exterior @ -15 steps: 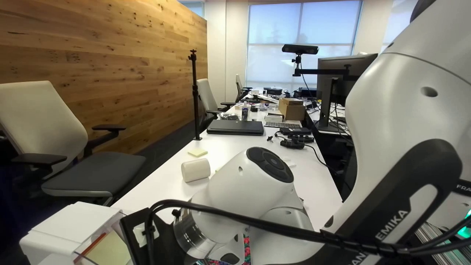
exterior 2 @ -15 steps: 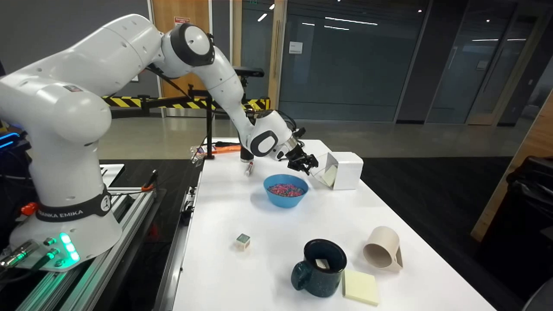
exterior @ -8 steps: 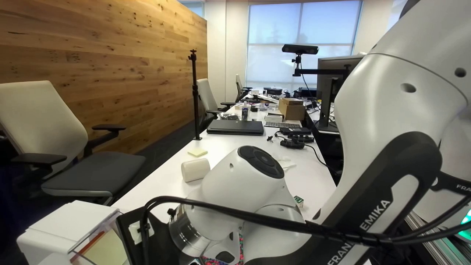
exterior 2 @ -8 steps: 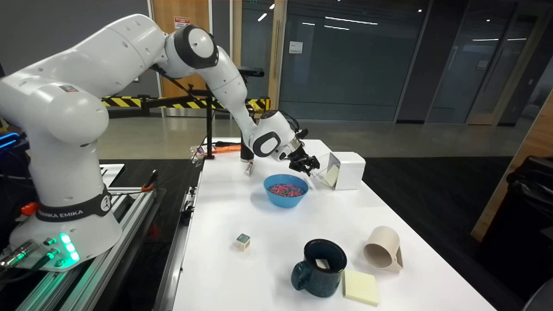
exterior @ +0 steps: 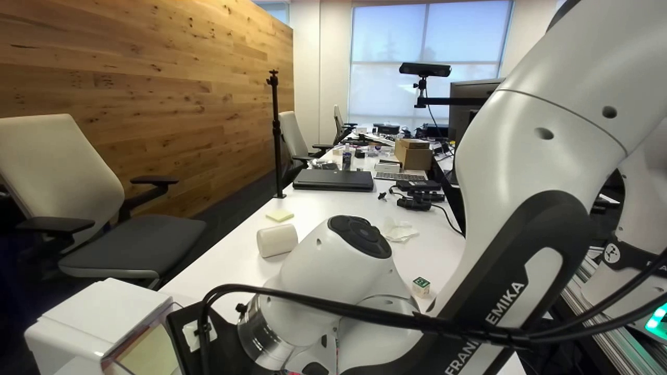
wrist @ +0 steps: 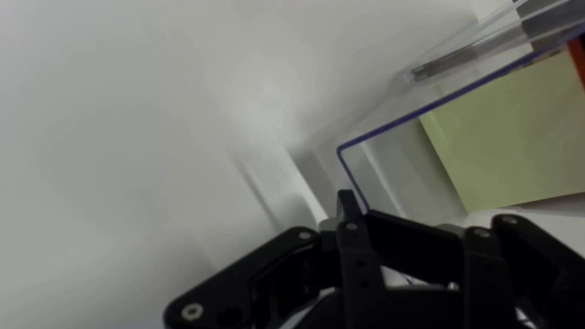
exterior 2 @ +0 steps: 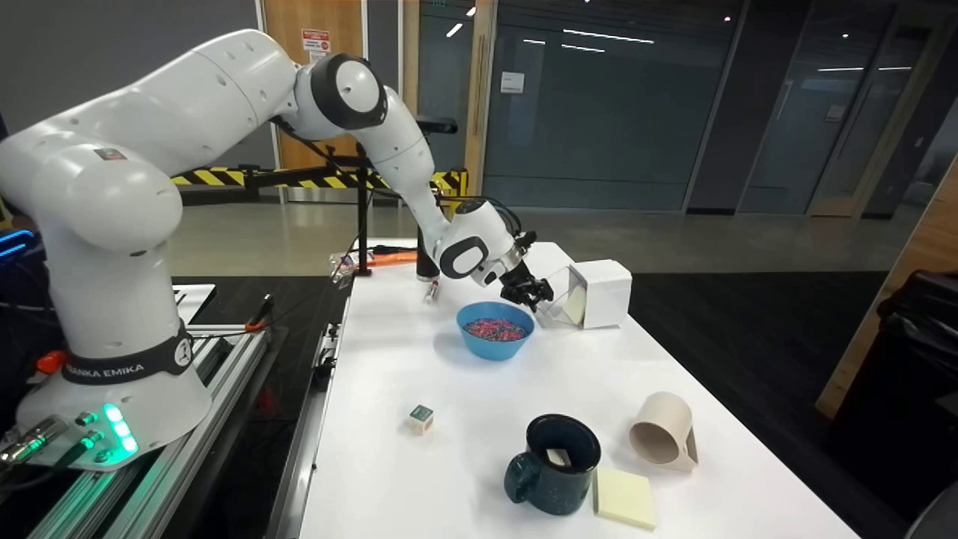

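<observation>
In an exterior view, a blue bowl [exterior 2: 494, 350] holding pink and dark bits [exterior 2: 494, 329] stands on the white bench [exterior 2: 389, 374]. The pincer [exterior 2: 540, 297] is just past the bowl's far right side, at the edge of a clear drawer [exterior 2: 560, 299]. In the wrist view a black fingertip [wrist: 347, 203] overlaps the drawer's purple rim [wrist: 411, 114]; I cannot tell whether they touch, but the pincer is clenched, its dark parts crowding together. The drawer juts from a white box [exterior 2: 608, 296] toward the bowl, to the bowl's right, with yellow paper [wrist: 512, 137] in it. Closer to the camera than the bowl are a cube [exterior 2: 420, 419] to its left, an upright dark mug [exterior 2: 557, 490] slightly to its right, then a yellow pad [exterior 2: 626, 500] and, farthest right of the bowl, a beige mug [exterior 2: 666, 413] on its side.
</observation>
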{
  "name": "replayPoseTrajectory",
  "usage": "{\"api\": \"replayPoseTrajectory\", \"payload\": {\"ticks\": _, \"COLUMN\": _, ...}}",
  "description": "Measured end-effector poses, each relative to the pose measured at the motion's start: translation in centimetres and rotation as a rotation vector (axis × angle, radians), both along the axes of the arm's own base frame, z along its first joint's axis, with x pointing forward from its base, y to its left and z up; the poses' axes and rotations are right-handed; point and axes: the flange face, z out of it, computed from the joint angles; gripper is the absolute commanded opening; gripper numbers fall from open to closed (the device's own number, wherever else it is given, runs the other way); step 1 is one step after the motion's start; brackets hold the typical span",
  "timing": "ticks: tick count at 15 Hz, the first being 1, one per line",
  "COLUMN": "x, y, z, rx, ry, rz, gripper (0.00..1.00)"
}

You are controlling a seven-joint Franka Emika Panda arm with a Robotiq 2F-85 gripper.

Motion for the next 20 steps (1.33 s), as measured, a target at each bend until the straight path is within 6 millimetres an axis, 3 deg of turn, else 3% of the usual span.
{"api": "replayPoseTrajectory", "payload": {"ticks": 7, "x": 0.3, "y": -0.2, "z": -0.5, "rx": 0.002, "ry": 0.003, "rz": -0.005, "gripper": 0.0}}
{"api": "replayPoseTrajectory", "payload": {"ticks": 9, "x": 0.5, "y": -0.3, "z": -0.3, "rx": 0.0, "ry": -0.004, "rz": -0.005, "gripper": 0.27}}
{"api": "replayPoseTrajectory", "payload": {"ticks": 17, "x": 1.2, "y": -0.7, "z": 0.5, "rx": -0.003, "ry": -0.025, "rz": -0.01, "gripper": 0.83}}
{"api": "replayPoseTrajectory", "payload": {"ticks": 20, "x": 1.4, "y": -0.8, "z": 0.7, "rx": -0.004, "ry": -0.03, "rz": -0.01, "gripper": 0.99}}
